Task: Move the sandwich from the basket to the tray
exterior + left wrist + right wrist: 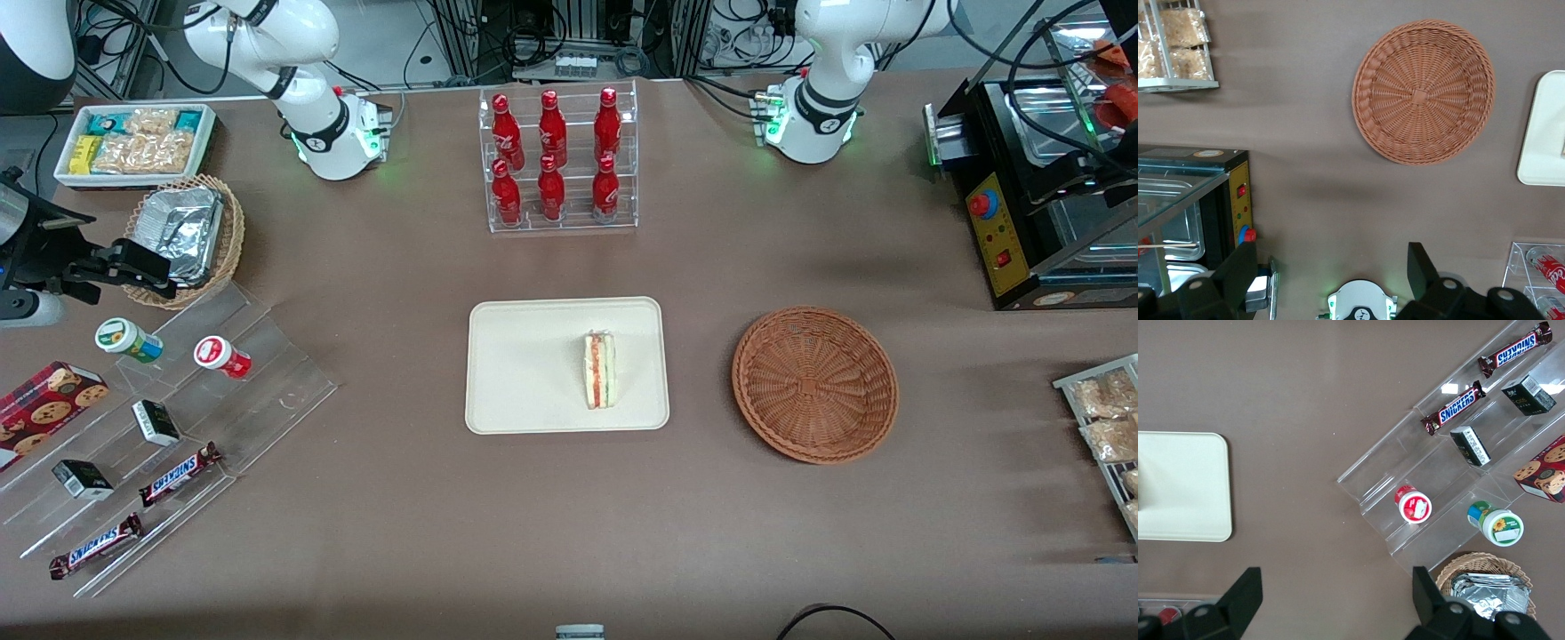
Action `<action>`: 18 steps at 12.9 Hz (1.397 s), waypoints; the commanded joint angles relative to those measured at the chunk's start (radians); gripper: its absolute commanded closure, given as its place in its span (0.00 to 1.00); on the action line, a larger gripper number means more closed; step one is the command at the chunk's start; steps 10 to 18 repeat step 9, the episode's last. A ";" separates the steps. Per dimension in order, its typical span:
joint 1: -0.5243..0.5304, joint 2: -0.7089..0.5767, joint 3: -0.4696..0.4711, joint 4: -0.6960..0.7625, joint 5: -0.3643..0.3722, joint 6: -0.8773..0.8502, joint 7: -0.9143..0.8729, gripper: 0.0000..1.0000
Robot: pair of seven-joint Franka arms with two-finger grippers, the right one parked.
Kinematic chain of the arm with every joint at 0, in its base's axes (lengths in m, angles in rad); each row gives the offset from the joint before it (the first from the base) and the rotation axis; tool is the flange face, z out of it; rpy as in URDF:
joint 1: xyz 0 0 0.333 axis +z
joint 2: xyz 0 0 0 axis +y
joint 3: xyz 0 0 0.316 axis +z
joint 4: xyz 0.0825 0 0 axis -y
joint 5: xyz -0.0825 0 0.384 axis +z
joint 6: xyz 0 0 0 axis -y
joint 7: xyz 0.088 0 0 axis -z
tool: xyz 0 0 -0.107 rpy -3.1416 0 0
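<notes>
One sandwich [600,370], gripper [1331,273] spread high

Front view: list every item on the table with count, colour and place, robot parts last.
sandwich: 1, beige with red and green filling, on the tray.
tray: 1, cream, table centre.
basket: 1, reddish-brown wicker, empty, beside the tray toward the working arm's end.
cola bottles: 6, red, in a clear rack farther from the camera than the tray.
Snickers bars: 2, brown, on clear steps at the parked arm's end.
foil containers: silver, in a tan basket.
snack bin: 1, white.
gripper: black fingers open, empty, high above the table near the working arm's base.
</notes>
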 commanded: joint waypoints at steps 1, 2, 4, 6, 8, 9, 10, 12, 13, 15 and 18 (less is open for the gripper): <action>-0.001 -0.012 -0.044 -0.004 -0.028 0.005 -0.071 0.01; -0.001 -0.015 -0.046 -0.003 -0.038 0.005 -0.070 0.01; -0.001 -0.017 -0.046 0.003 -0.072 -0.005 -0.054 0.01; -0.001 -0.018 -0.050 0.002 -0.063 -0.007 0.005 0.01; -0.001 -0.012 -0.050 0.006 -0.061 -0.005 0.018 0.01; -0.001 -0.012 -0.052 0.005 -0.061 -0.005 0.018 0.01; -0.001 -0.012 -0.052 0.005 -0.061 -0.005 0.018 0.01; -0.001 -0.012 -0.052 0.005 -0.061 -0.005 0.018 0.01; -0.001 -0.012 -0.052 0.005 -0.061 -0.005 0.018 0.01; -0.001 -0.012 -0.052 0.005 -0.061 -0.005 0.018 0.01; -0.001 -0.012 -0.052 0.005 -0.061 -0.005 0.018 0.01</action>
